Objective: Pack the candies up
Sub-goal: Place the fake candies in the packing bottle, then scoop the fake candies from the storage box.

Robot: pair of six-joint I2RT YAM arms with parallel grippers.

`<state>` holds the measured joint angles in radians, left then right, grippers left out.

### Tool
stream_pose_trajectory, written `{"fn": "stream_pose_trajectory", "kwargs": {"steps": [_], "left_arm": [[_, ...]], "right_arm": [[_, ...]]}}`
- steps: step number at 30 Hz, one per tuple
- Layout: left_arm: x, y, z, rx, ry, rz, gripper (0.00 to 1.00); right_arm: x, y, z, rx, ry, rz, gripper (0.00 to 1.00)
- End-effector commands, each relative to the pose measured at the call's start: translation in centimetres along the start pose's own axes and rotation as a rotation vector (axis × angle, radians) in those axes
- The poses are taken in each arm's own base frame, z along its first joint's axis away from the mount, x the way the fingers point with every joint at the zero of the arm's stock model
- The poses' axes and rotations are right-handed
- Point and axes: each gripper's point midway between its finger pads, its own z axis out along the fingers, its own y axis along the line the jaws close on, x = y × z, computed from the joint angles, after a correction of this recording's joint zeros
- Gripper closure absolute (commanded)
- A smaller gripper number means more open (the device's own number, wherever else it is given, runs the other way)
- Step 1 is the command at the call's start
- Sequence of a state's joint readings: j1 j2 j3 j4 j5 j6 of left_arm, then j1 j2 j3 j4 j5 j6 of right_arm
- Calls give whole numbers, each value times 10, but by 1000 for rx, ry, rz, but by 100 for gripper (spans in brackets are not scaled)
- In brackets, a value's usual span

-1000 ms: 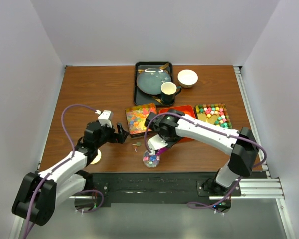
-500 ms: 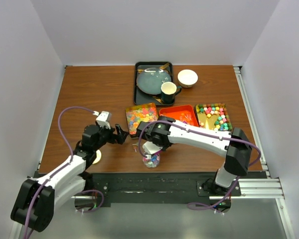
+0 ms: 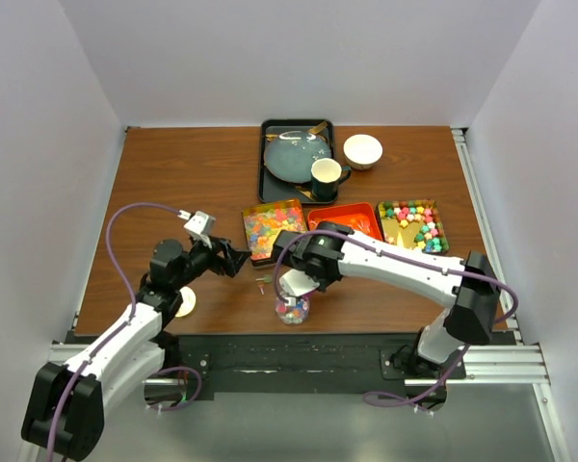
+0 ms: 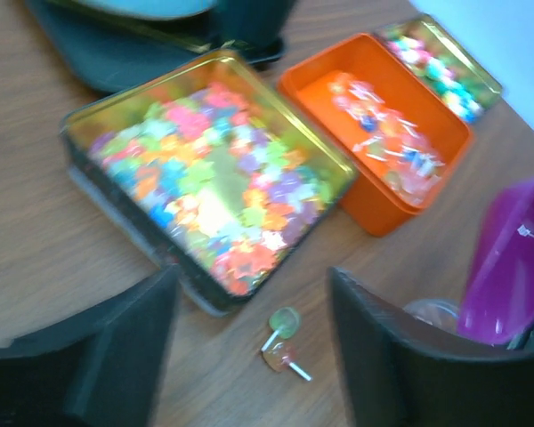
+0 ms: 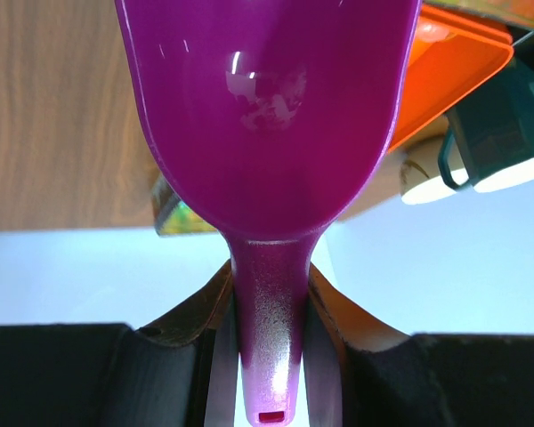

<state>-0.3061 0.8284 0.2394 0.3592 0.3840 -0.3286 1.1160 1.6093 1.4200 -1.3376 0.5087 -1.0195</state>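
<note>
Purple plastic fills about a third of the right wrist view. It is the scoop (image 5: 267,116) seen against the back of its bowl, with the narrow handle clamped between the fingers of the right gripper (image 5: 269,311). From that side it is impossible to tell whether the bowl carries anything, and it hides much of what lies beyond it.

In the top view the scoop sits low and centre, just above a small clear jar (image 3: 292,309). The arm covers the spot where the two come close. Coloured specks show inside the jar.

The left gripper (image 4: 249,356) stands with its dark fingers wide apart and holds nothing. Its fingers are cut off by the bottom edge of the left wrist view.

Most of the candies (image 4: 214,178) lie in three containers across the middle of the table (image 4: 53,258):
- a square tin (image 4: 89,120) holds blurred, many-coloured gummies;
- an orange tray (image 4: 307,84) beside it, toward the upper right, holds clear-wrapped pieces;
- a gold tin (image 4: 481,80) holds pastel lumps and lies near the upper right corner.

Two loose pieces (image 4: 285,322), one green and one reddish, lie on the wood just below the square tin. They are small lollipops with white sticks. At the right edge of that view the scoop covers all but a sliver of the jar's rim.
</note>
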Motion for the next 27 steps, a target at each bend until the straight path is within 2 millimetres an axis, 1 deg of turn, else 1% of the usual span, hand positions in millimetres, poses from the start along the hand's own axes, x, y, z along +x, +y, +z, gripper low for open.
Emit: {"fn": "stream_pose_trajectory", "kwargs": {"steps": [1,2,3,4,5,6,7,8,9,10,11,12,13,14,15,17,18,19,20,21,22,23,24,25,26,27], "left_arm": [[-41,-47,-1,250,-85,66,42],[-40,-58,-3,311,-74,70,51],[-42,-62,-4,338,-73,70,69],[-45,-66,-4,360,-81,75,79],[-45,-69,-5,379,-76,74,91],[-45,-69,-3,383,-72,76,100],[-46,-69,-3,385,-74,80,100],[-47,-69,-2,387,-76,81,100],[-46,-69,0,387,-70,75,100],[-47,-69,1,385,-72,71,100],[-47,-65,3,365,-71,56,99],[-44,-61,6,349,-60,45,92],[-41,-57,8,328,-50,38,89],[-41,-51,10,292,-56,41,87],[-34,-47,11,280,-44,36,85],[-29,-40,13,246,-37,31,85],[-27,-36,13,227,-34,30,84],[-22,-30,13,193,-18,23,79],[-23,-21,14,142,-28,22,72],[-26,-20,12,130,-38,33,58],[-19,-15,11,100,-6,27,53],[-20,-5,10,35,-6,27,48],[-23,-2,7,12,-11,37,38],[-12,3,3,-20,35,29,35],[-6,14,1,-75,49,33,32],[9,25,-4,-140,103,1,23]], "right_arm": [[19,28,-16,-197,-48,73,100],[22,27,-12,-221,-55,137,100],[18,19,-11,-220,-81,183,100],[12,17,-4,-261,-98,212,100],[13,13,0,-279,-99,266,100],[11,3,-1,-265,-120,300,100],[5,-2,-2,-265,-144,316,100],[-1,-7,3,-275,-144,331,100],[-3,-20,-3,-243,-169,356,100],[-7,-25,-4,-246,-181,371,100],[-15,-29,-3,-265,-199,394,100],[-18,-41,-13,-239,-235,419,100],[-20,-47,-19,-231,-259,431,100],[-27,-51,-24,-238,-303,435,100],[-27,-62,-39,-194,-357,451,100],[-31,-69,-53,-163,-433,443,100],[-28,-72,-61,-132,-457,453,100],[-27,-72,-63,-124,-462,454,100],[-25,-69,-65,-127,-465,452,100],[-21,-65,-62,-126,-451,459,100],[-18,-62,-58,-131,-428,469,100],[-14,-59,-51,-135,-402,488,100],[-10,-51,-37,-155,-357,500,100],[-9,-45,-30,-178,-337,526,100],[-4,-42,-21,-204,-321,557,100],[-3,-35,-13,-239,-299,572,100]]}}
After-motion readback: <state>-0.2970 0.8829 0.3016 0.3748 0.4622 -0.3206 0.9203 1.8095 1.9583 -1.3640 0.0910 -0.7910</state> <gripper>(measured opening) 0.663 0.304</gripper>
